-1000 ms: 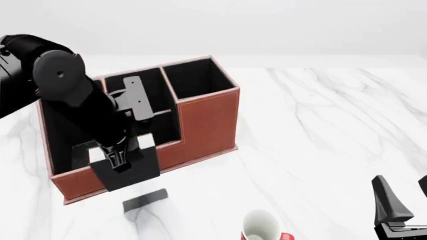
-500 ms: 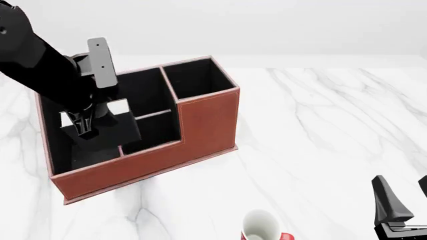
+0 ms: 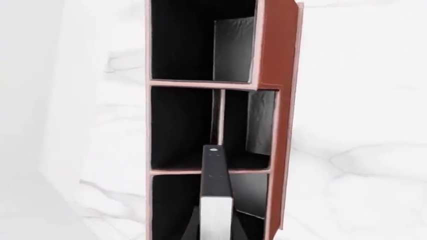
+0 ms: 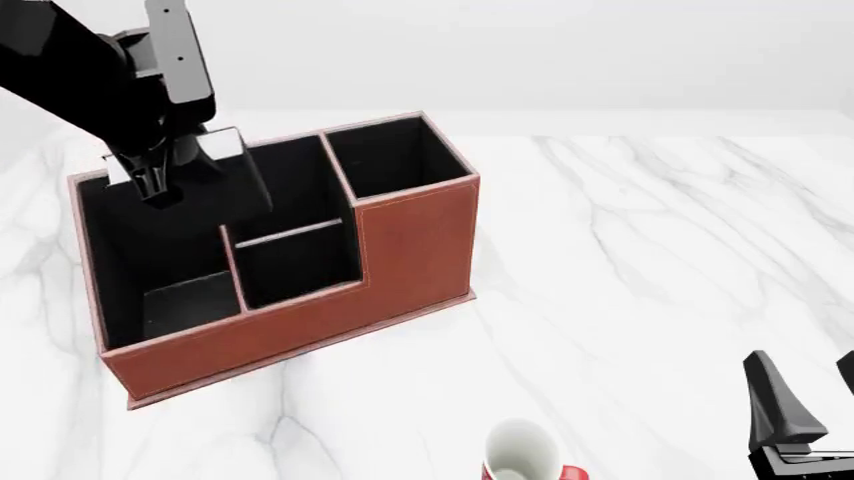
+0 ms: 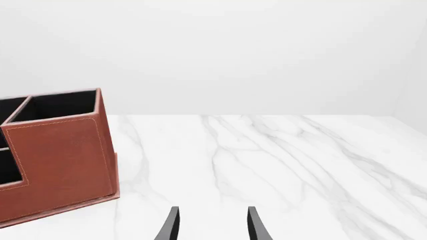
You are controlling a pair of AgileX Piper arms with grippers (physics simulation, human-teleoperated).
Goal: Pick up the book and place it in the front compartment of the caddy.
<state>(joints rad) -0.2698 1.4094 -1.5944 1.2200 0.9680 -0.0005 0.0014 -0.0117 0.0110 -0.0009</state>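
Book [image 4: 220, 185] raised in left hand [image 4: 150, 180]

Reddish-brown caddy [image 4: 400, 250] with black lining, black book [image 3: 215, 172], white grey-veined marble table [image 4: 641, 250].

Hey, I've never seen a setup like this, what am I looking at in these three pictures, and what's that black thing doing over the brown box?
These are simulator renders of two robot arms at a white marble table. The front view looks down from behind the arms. The other two come from cameras behind each gripper. The brown box is a leather-look caddy with black-lined compartments. The left gripper holds a thin black book over the caddy; the left wrist view looks along that book into the compartments. The right gripper sits idle, open and empty, low over the table. A white-and-red mug stands at the near edge.
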